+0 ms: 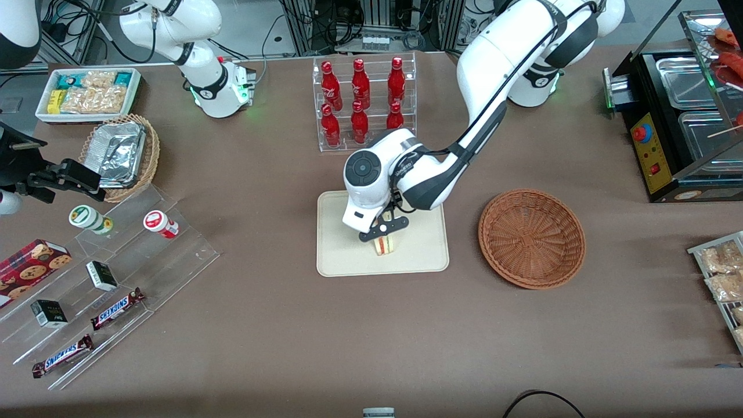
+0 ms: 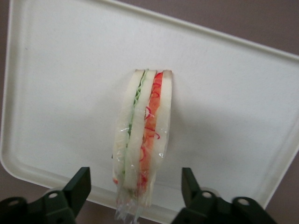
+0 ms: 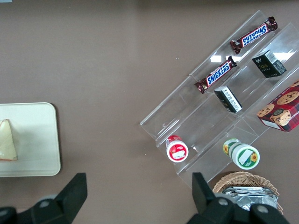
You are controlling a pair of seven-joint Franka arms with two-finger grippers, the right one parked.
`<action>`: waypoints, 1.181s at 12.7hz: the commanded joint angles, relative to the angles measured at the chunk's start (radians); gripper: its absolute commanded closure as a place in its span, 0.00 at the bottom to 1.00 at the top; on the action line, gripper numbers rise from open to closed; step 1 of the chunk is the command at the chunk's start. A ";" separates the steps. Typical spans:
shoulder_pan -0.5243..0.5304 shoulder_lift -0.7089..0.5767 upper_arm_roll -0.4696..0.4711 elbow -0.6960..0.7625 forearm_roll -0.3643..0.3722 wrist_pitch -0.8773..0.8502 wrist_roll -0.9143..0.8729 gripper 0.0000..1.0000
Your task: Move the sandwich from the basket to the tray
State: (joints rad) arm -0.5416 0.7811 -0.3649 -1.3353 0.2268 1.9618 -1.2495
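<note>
The tray (image 1: pixel 418 255) lies directly under the hand (image 1: pixel 384 230), on the brown surface (image 1: pixel 278 325). The sandwich (image 1: pixel 384 244) stands on its edge on the tray, just below the hand and centred in the gap between the two fingers (image 2: pixel 77 184). The wrist view shows the fingers spread wide, each well apart from the bread, with nothing gripped; the clear wrap on the sandwich trails toward the hand. The red and green filling layers face the wrist camera. The basket (image 1: pixel 531 238) sits on the surface toward the working arm's end, well apart from the hand, and holds nothing visible. Judged from this layout, the transfer is at the release step: the sandwich is already on the tray and out of the basket. The next move calls for a straight lift of the hand away from the tray, keeping both fingers clear of the bread and the loose wrap, since a snag could tip the upright wedge over.
</note>
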 commanded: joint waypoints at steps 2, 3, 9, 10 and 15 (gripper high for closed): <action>0.003 -0.143 0.003 -0.005 0.002 -0.177 0.095 0.00; 0.014 -0.179 0.006 -0.007 0.000 -0.220 0.154 0.00; 0.190 -0.308 0.001 -0.001 -0.090 -0.403 0.354 0.00; 0.243 -0.331 -0.005 -0.011 -0.090 -0.417 0.396 0.00; 0.389 -0.469 0.001 -0.152 -0.089 -0.475 0.632 0.00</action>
State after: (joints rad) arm -0.2047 0.4012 -0.3596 -1.3906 0.1522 1.4862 -0.6876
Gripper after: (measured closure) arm 0.000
